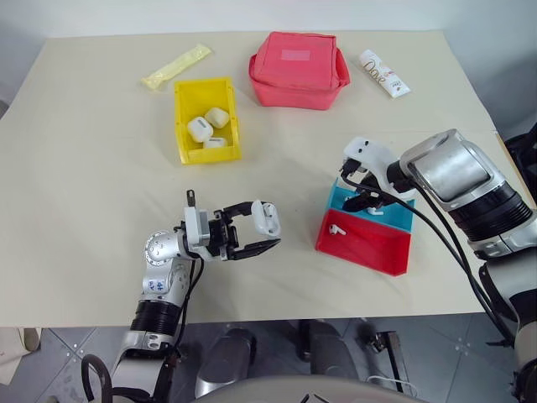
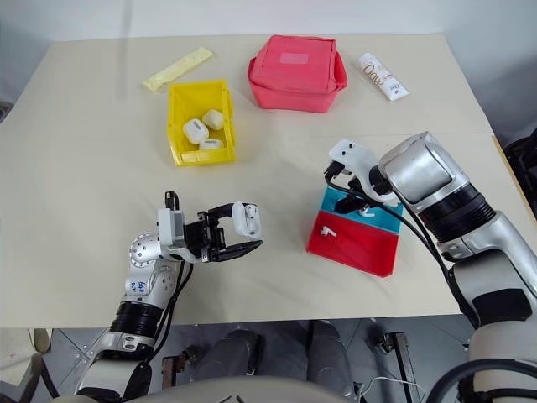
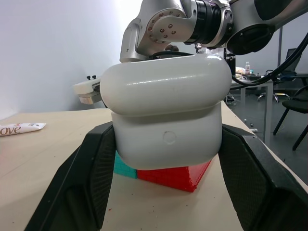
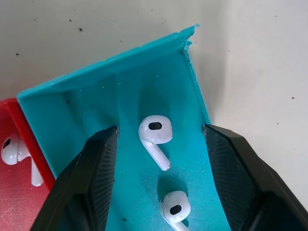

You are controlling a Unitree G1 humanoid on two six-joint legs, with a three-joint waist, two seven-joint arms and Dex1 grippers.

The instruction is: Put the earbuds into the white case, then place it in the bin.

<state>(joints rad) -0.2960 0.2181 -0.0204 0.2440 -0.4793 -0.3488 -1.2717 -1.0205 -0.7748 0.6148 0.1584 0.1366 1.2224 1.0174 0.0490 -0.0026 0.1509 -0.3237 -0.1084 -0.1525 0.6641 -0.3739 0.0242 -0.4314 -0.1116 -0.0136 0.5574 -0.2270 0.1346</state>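
**Room and Furniture**

A beige table stood against a plain white wall. Grey floor tiles lay below its near edge. Beyond the table's far end, black office chairs and a desk were seen. Lighting was even.

Left fingers clamped, right fingers spread, pointing down

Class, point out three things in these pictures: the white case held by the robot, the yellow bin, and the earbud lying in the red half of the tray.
white case (image 3: pixel 166 122): left wrist view, front face below the lid.
yellow bin (image 1: pixel 182 126): left eye view, its left wall.
earbud in the red half (image 1: pixel 336 228): left eye view, its body.
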